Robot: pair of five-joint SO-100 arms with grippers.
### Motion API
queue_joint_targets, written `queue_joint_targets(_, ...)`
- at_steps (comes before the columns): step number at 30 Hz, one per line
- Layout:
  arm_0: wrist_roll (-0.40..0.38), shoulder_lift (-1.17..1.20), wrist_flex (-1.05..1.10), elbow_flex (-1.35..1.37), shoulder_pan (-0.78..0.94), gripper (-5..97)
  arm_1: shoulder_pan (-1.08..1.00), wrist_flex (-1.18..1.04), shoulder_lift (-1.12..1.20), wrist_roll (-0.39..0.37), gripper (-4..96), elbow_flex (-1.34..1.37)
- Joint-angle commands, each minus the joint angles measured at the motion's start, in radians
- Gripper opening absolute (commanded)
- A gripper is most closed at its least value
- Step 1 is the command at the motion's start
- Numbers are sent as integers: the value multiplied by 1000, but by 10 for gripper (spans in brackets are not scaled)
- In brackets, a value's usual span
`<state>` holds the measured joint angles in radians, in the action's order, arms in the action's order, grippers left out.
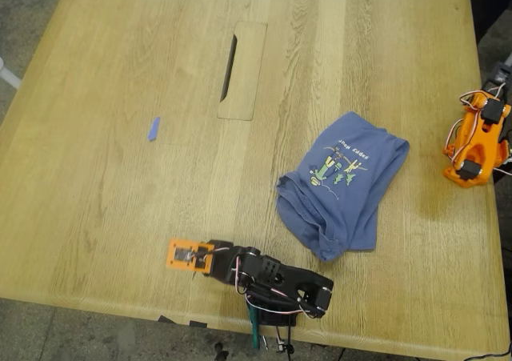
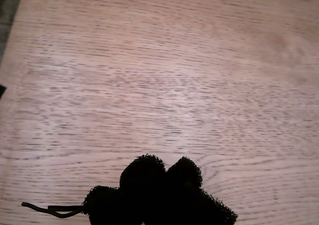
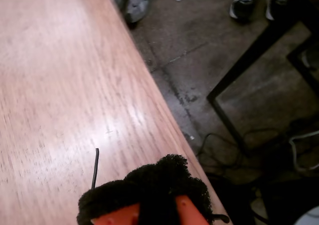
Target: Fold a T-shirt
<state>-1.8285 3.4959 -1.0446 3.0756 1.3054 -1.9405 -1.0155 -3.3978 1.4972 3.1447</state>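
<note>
Over bare table wood, my first gripper (image 2: 159, 195) shows only as black foam-padded fingertips (image 2: 144, 177) pressed together with no gap, so clenched on nothing; a thin black wire (image 2: 50, 209) trails off beside them. My second gripper (image 3: 149, 195) sits above the table edge, black foam pads (image 3: 169, 172) bunched together over orange plastic, also clenched and empty, with the concrete floor (image 3: 199, 45) and black metal frame legs (image 3: 249, 60) beyond the edge. The wrist views don't show which arm is which in the exterior view: one black arm (image 1: 276, 279) with an orange end lies folded at the near edge, one orange arm (image 1: 478, 137) sits at the exterior view's right edge. The T-shirt (image 1: 344, 183) lies folded into a flat bundle on the table (image 1: 120, 73), a little rumpled at one end, print facing up, right of centre in the exterior view, between the two arms and touching neither. A small blue tape scrap (image 1: 154, 128) lies well apart toward the exterior view's left, near a rectangular cable hatch (image 1: 242, 70).
</note>
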Motion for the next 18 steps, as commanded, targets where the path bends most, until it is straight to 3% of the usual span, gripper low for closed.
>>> queue_joint_targets(1,48,114,-21,-11,78,0,-69,-11,-8,14,0,32)
queue_joint_targets(6,112,114,-198,-11,184,0,-144,-141,-8,12,0,80)
queue_joint_targets(10,106,114,-383,-11,250,0,-166,-232,-9,-20,1,110)
queue_joint_targets(18,84,114,-383,-11,241,0,-181,-235,-9,23,4,115)
